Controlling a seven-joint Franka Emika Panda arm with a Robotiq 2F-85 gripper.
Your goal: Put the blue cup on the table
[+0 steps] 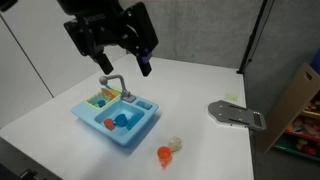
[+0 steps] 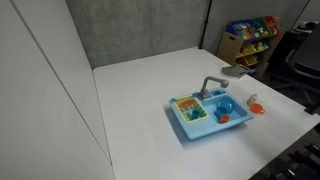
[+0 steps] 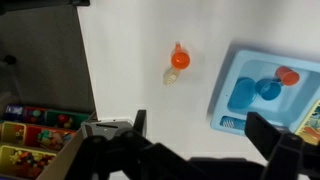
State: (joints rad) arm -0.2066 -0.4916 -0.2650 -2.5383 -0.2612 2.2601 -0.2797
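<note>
We find the blue cup [image 3: 267, 88] inside the basin of the light-blue toy sink [image 3: 240, 105], not on the table [image 3: 130, 70]. In both exterior views it is a small mid-blue shape [image 1: 122, 121] [image 2: 226, 106] low in that basin. From the wrist view it looks round and smooth like moulded plastic. We cannot tell whether it stands upright or lies over, so we cannot give its long axis or which way its mouth points. A small red piece [image 3: 288, 74] lies just beside it in the same basin. The sink's other compartment [image 1: 98, 99] holds a yellow-green dish rack, and a grey tap [image 1: 112, 83] bends over the sink's back rim. Off the sink, near its basin end, an orange cup [image 1: 163, 154] lies on the bare tabletop with a small cream-coloured piece [image 1: 175, 144] just beside it. Both are close to the table's near edge in that exterior view. A grey flat device [image 1: 237, 115] with a handle lies well apart from the sink, near another table edge. The plain white top is open and bare on the sink's other sides [image 2: 140, 90]. The gripper [image 1: 125, 62] hangs well above the sink, holding nothing, with its dark fingers [image 3: 135, 125] spread wide apart. Beyond the table edge farthest from the sink in the wrist view stands a shelf of coloured bins [image 3: 30, 140].
</note>
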